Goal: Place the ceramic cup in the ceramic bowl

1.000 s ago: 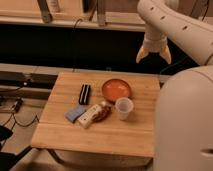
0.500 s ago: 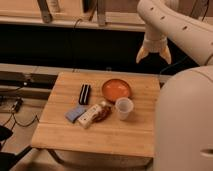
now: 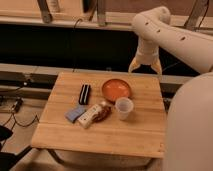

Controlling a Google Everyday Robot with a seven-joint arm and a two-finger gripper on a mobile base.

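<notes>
**Position.** The ceramic cup [image 3: 123,108] stands upright on the wooden table [image 3: 100,135], rim up, just beside the ceramic bowl [image 3: 116,90], at about 5 o'clock from it. Whether the two touch cannot be told. The bowl lies flat and nothing is seen in it.

**End effector.** The gripper [image 3: 145,70] hangs over the far table edge, at about 1 o'clock from the bowl and well apart from the cup. Its two fingers are spread wide and hold nothing.

**Handling.** Judged by its look, the cup is light, rigid and smooth-walled, so it is likely to slip or tip under a glancing touch. The wall tapers downward. Take hold across the upper wall, just under the rim, with the fingers on opposite sides. Apply moderate force only.

**Clearance.**
- At 9 o'clock from the cup, close by: a brown-and-white packet [image 3: 95,114]. Beyond it lies a blue pad [image 3: 76,114].
- At 10 o'clock, further off: a black block [image 3: 85,94].
- From 3 to 6 o'clock of the cup: bare board up to the right and near edges.

Approach from above. The transfer to the bowl is short, toward 11 o'clock. Lift above the bowl rim before moving across.
</notes>
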